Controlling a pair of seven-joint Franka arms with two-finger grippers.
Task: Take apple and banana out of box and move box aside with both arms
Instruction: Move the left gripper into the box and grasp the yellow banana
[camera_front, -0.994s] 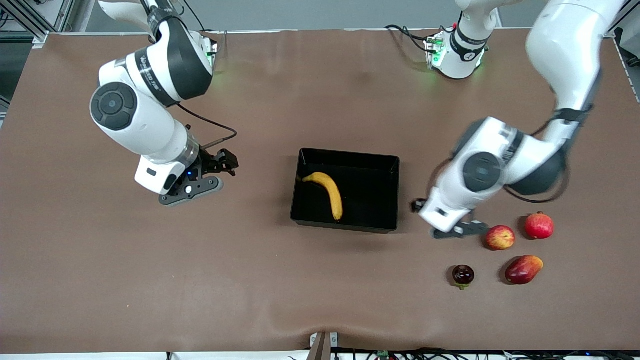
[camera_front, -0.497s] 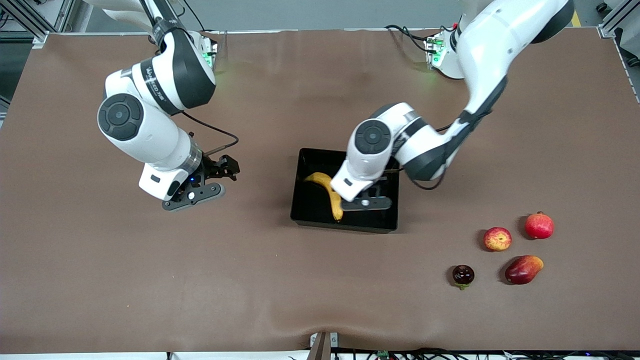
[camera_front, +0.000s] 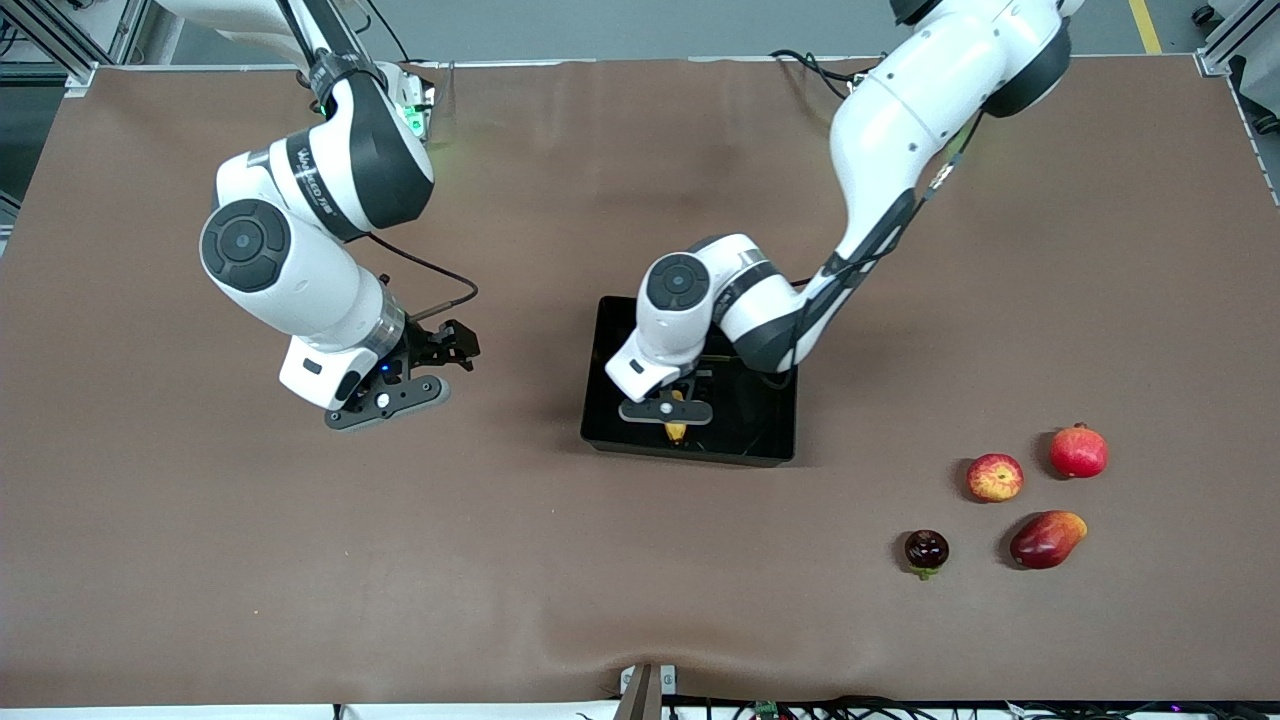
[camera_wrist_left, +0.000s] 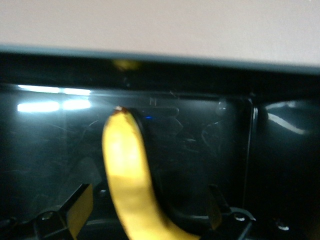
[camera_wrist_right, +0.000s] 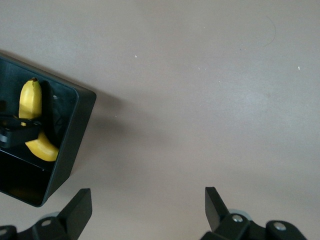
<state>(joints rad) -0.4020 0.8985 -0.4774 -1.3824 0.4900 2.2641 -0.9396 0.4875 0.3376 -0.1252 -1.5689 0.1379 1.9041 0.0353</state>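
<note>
two arms, one busy. the left tool (camera_front: 668, 410) is down inside the box (camera_front: 765, 440), fingers (camera_wrist_left: 80, 207) spread apart on either side of the banana (camera_wrist_left: 127, 175), nothing clamped yet. the banana lies on the box floor toward the right arm's end, running along that wall. the apple (camera_front: 995, 477) already sits out on the counter (camera_front: 600, 600), toward the left arm's end with three other fruits, well apart from the box.

to grip well, i'd centre the fingers across the banana's thick middle, sink until the pads sit below its widest line, then close gently; the skin looks smooth and the curve could roll it out of a high pinch.

the box wall stands close to the banana, so lift straight up before travelling sideways. bare counter lies open nearer the front camera. the right tool (camera_front: 400, 385), fingers also apart and empty, waits over bare counter beside the box.
</note>
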